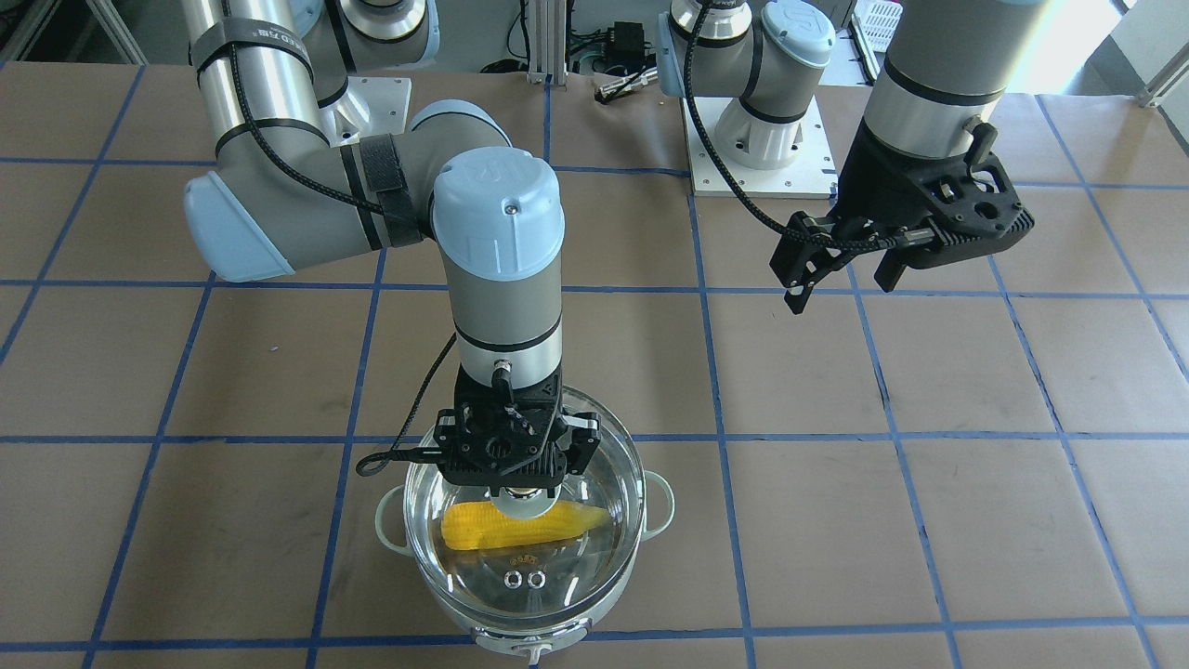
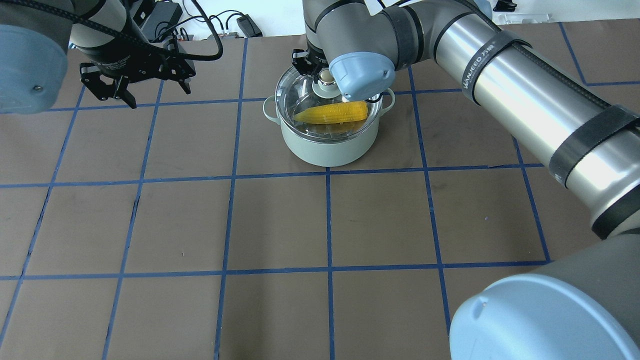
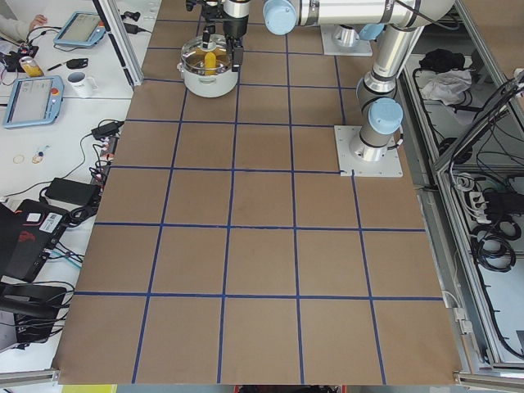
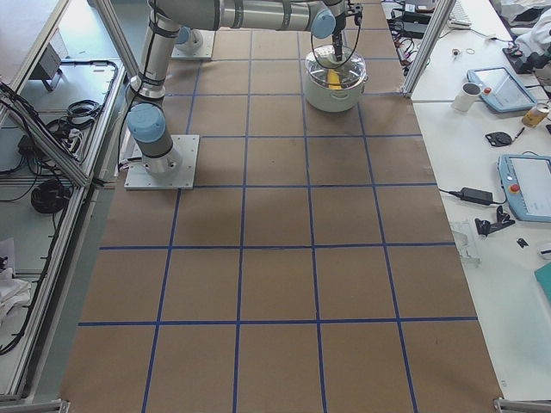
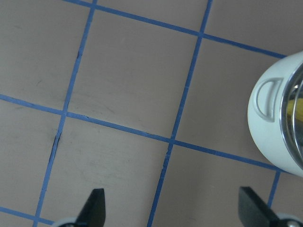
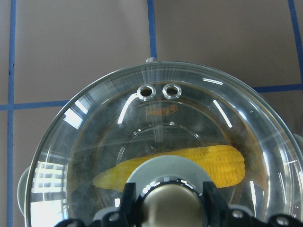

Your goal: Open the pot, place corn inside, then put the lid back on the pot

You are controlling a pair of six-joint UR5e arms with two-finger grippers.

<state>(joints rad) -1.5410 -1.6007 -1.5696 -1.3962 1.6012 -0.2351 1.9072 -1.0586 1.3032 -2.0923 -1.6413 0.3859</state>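
Note:
The pale mint pot (image 2: 325,145) stands on the far middle of the table. The yellow corn (image 2: 332,113) lies flat inside it and shows through the glass. The clear domed lid (image 1: 576,557) is held just above the pot's rim, its two vent rings toward the front-facing camera. My right gripper (image 1: 522,488) points straight down over the lid. In the right wrist view its fingers (image 6: 128,201) close on both sides of the beige-gold knob (image 6: 173,205). My left gripper (image 2: 159,95) hovers open and empty over bare table, to the left of the pot (image 5: 270,127).
The brown table (image 2: 280,225) carries a grid of blue tape. Both arm bases (image 1: 757,139) and a cable box stand at the robot's edge. Side benches with tablets, a mug and cables (image 3: 49,82) flank the table's far end.

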